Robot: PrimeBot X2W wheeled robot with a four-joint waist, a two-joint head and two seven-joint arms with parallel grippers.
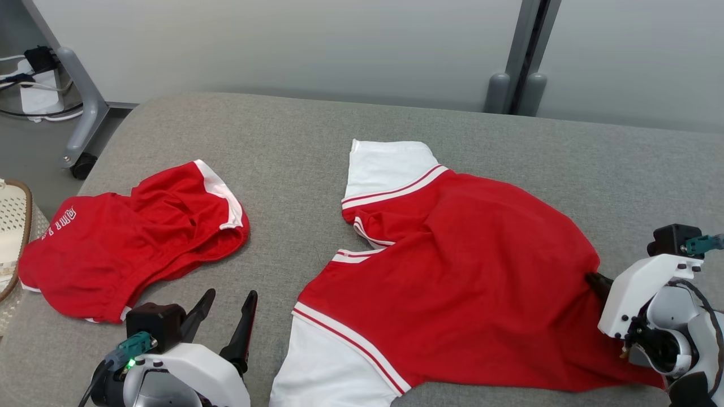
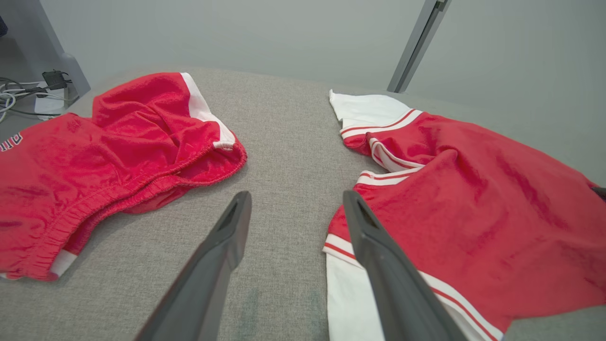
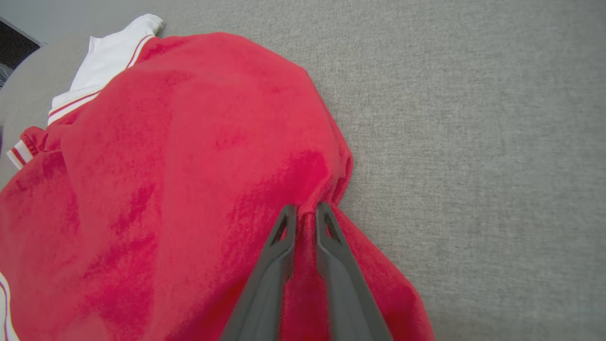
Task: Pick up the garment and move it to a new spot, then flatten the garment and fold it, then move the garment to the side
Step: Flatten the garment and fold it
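Red-and-white fabric shirt (image 1: 452, 271) lies on my grey cloth-covered table (image 1: 283, 130) by a pale wall (image 1: 283, 45); right gripper (image 3: 306, 209) pinches its edge, left gripper (image 2: 296, 196) gapes empty.

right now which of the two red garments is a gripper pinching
The red shirt with white sleeves: the right gripper is shut on its edge. The red shorts lie untouched.

The left gripper (image 1: 231, 294) and right gripper (image 3: 306, 208) have long dark tapered fingers (image 2: 222, 255), glossy white wrist shells (image 1: 192, 367), black blocks (image 1: 155, 322), teal plugs (image 1: 134, 343) and one green light (image 1: 130, 363).
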